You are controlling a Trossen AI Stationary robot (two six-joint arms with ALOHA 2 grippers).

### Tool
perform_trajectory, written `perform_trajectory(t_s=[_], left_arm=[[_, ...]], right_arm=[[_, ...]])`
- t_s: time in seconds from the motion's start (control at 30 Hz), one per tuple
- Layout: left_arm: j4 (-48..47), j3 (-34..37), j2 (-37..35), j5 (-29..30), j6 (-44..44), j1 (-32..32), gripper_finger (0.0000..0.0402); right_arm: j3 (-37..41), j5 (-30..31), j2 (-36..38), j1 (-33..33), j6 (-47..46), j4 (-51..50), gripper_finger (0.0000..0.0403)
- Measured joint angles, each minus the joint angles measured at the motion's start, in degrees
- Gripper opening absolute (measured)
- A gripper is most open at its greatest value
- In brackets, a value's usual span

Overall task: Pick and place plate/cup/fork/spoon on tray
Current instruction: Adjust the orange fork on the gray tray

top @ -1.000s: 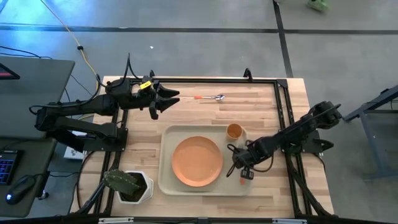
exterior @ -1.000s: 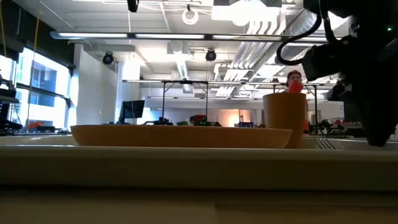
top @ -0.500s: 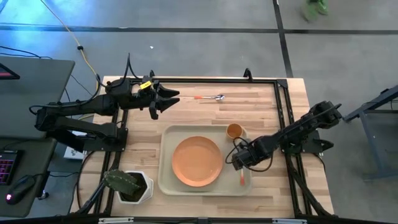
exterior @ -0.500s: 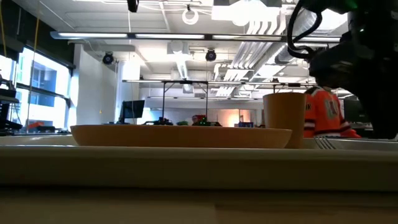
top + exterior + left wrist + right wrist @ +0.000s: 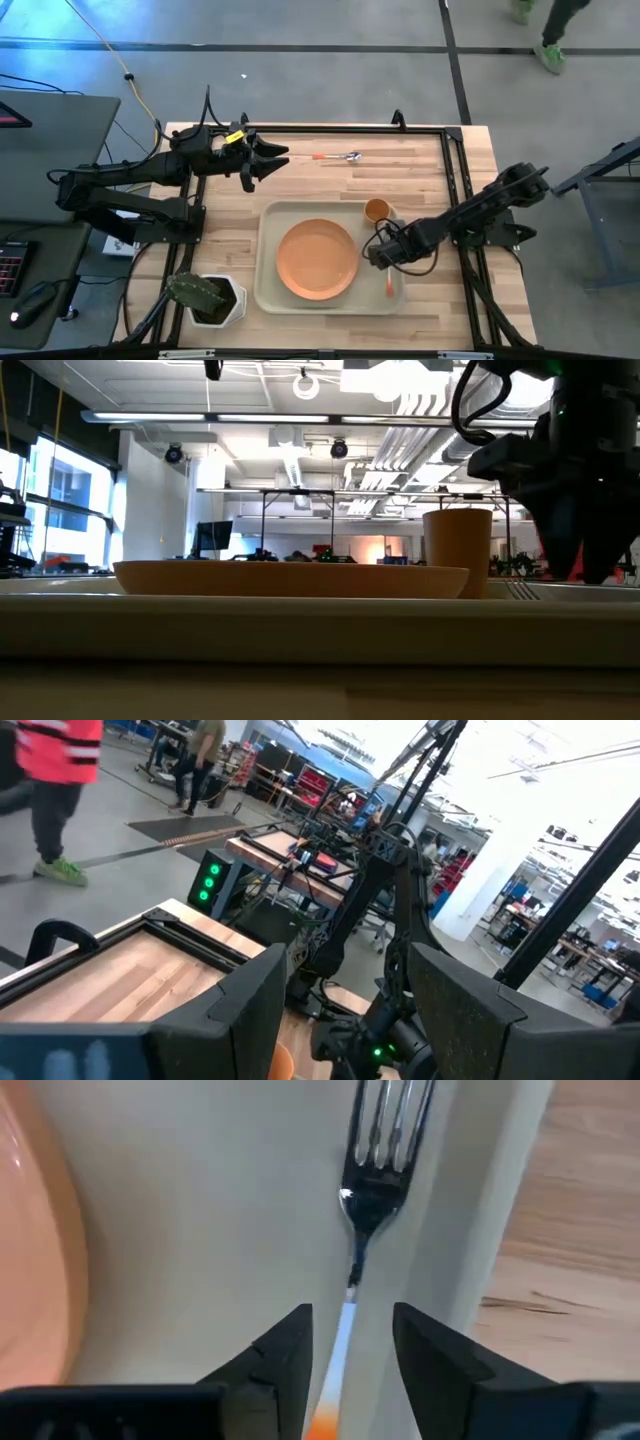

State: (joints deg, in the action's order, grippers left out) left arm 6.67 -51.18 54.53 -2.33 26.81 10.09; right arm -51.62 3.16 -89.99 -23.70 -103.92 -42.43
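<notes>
Hovering open over the fork [image 5: 372,1175], right gripper [image 5: 350,1342] empty.

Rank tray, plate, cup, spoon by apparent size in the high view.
1. tray, largest by far.
2. plate, lying on the tray.
3 and 4. cup and spoon: unsure. The spoon on the bare table looks longer but much thinner; the cup looks wider but shorter.
</notes>
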Motion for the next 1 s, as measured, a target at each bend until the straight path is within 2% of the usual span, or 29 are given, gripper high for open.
perform_trajectory(t_s=[0.3, 0.57, 0.7, 0.9, 1.0], left_arm=[[0.01, 0.02, -0.01, -0.02, 0.0, 0.02, 0.02], [0.01, 0.02, 0.01, -0.02, -0.02, 0.0, 0.02], [0.02, 0.01, 0.0, -0.03, 0.0, 0.01, 0.02], [0.01, 0.0, 0.01, -0.02, 0.0, 0.02, 0.02], [0.01, 0.01, 0.0, -0.04, -0.01, 0.01, 0.02]], right_arm=[[-0.01, -2.1, -5.68, 0.09, -0.27, 5.16, 0.0133], [-0.15, -1.89, -6.02, 0.09, -1.71, 4.83, 0.0126], [-0.13, -2.19, -6.02, 0.09, -2.68, 4.34, 0.0092], [-0.11, -2.91, -6.02, 0.09, -2.78, 4.41, 0.0016], [-0.11, -3.23, -5.98, 0.08, -2.78, 4.57, 0.0008]])
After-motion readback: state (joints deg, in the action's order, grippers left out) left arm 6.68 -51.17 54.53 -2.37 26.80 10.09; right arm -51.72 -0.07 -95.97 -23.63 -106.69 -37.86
